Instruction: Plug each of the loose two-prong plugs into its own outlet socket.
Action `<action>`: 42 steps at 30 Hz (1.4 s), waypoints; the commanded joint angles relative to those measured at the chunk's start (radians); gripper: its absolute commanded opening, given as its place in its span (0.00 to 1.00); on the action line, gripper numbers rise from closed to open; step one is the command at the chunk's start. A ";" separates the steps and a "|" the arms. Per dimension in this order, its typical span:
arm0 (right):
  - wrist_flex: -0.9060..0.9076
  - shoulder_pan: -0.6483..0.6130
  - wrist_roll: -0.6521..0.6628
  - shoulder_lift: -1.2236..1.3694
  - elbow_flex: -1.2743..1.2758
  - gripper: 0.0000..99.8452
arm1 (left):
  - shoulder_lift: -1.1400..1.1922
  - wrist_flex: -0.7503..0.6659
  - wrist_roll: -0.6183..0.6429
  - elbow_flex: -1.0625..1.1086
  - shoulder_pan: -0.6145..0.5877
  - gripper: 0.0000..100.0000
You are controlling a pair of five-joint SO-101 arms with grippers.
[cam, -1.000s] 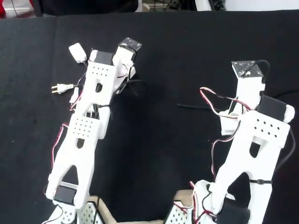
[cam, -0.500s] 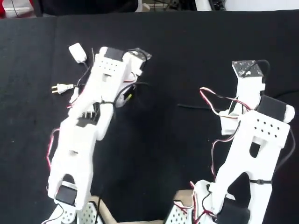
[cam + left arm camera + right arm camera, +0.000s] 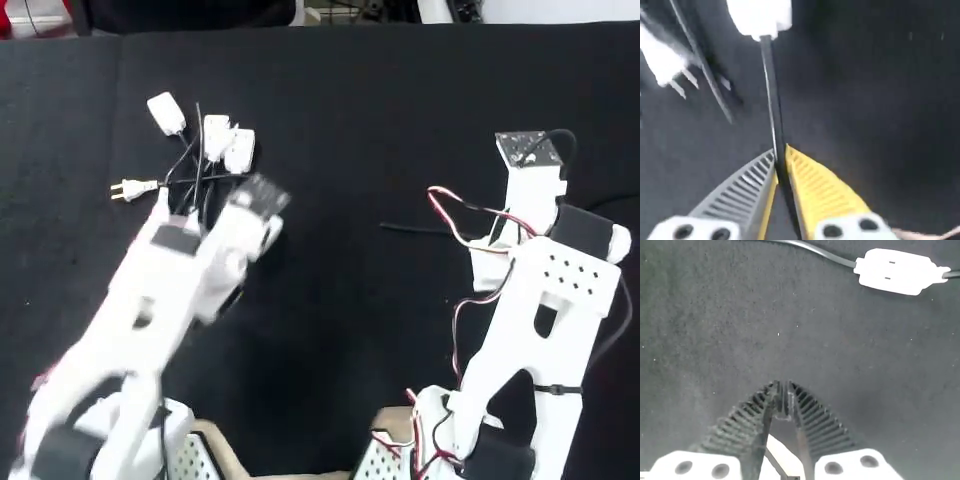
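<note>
My left gripper (image 3: 779, 150) is shut on a thin black cord (image 3: 769, 90) that runs up to a white plug body (image 3: 760, 17). Beside it lies a white plug with bare prongs (image 3: 665, 62). In the high view the left gripper (image 3: 262, 195) sits just in front of a tangle of cords holding a white pair of connectors (image 3: 228, 142), a white block (image 3: 165, 112) and a two-prong plug (image 3: 128, 189). My right gripper (image 3: 785, 387) is shut and holds nothing, above the mat. A white outlet socket (image 3: 900, 271) with two slots lies ahead of it.
A black mat (image 3: 380, 110) covers the table. A loose black cord (image 3: 410, 230) lies on it beside the right arm (image 3: 545, 300), whose red and white wires loop out to the side. The right gripper (image 3: 527, 148) is at the right.
The left arm has pulled back toward the near edge, uncovering the white connectors it stood over. The right arm has not moved.
</note>
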 commanded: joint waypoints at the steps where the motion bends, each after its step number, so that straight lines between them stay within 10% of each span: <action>1: 0.008 -0.012 0.000 -0.016 -0.041 0.01 | -0.252 0.080 -0.061 0.143 -0.039 0.03; 22: -0.052 -0.187 -0.052 -0.013 0.030 0.01 | -1.016 0.224 -0.494 0.412 -0.335 0.03; 31: -0.074 -0.339 -0.178 0.200 -0.082 0.02 | -1.043 0.221 -0.499 0.427 -0.335 0.28; 42: -0.178 -0.526 -0.328 0.338 -0.202 0.02 | -1.134 0.247 -0.368 0.349 -0.644 0.29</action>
